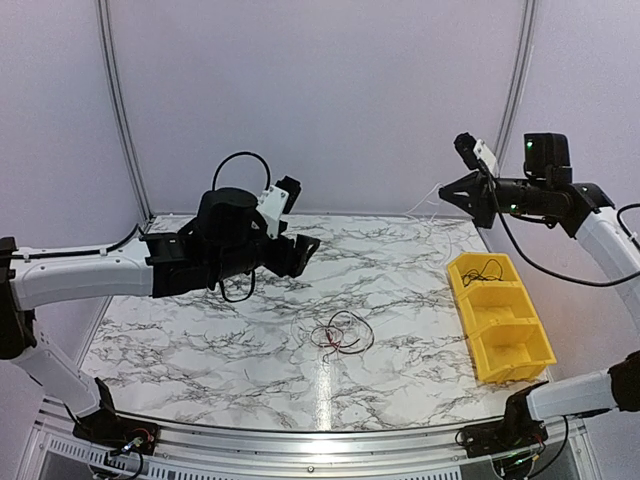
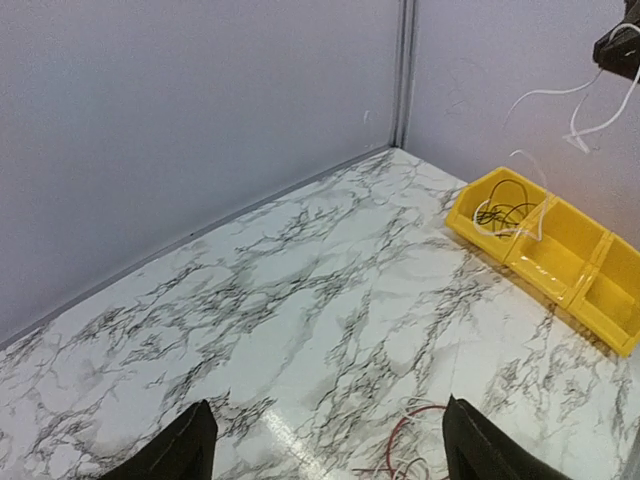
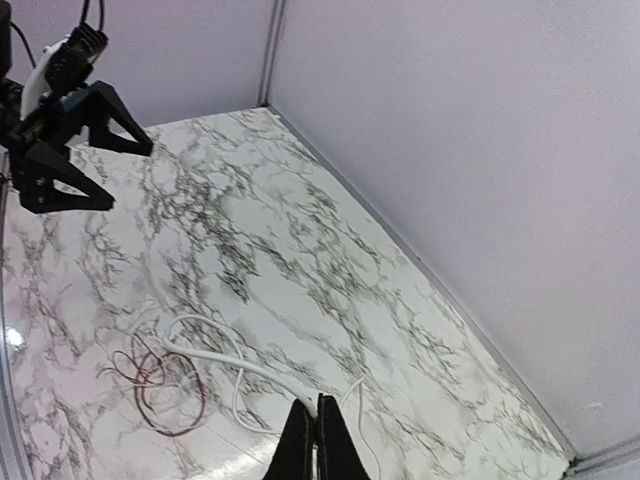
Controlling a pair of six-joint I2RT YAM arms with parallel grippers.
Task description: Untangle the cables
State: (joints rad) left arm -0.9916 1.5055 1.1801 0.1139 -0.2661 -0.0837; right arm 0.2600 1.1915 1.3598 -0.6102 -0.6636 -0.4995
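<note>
Plainly, our right gripper (image 3: 312, 408) was pressed together on the white wire (image 3: 215, 352), holding it high beyond the far end of the yellow bin (image 1: 520, 355) at the right of the table (image 1: 200, 340). Our left gripper (image 2: 328, 425) hung spread over the middle of the table, pinching nothing. A small tangle of red and black wire (image 1: 340, 335) lay on the marble near the centre. One black wire (image 1: 487, 269) sat in the bin's far compartment.

We judged the step in hand to be drawing the white wire clear and taking it to the bin. In the right wrist view its slack ran down past the red loops (image 3: 160, 385), and we could not tell whether it was caught on them or only crossing above. To do this well we would lift slowly and watch the tangle. If the red loops rose, the left gripper should come down and pin them. We would then lower the wire so that its trailing end dropped inside a compartment rather than over the wall.

We could read no brand, label or writing anywhere; we saw only a green light (image 1: 527, 143) on the right arm.
</note>
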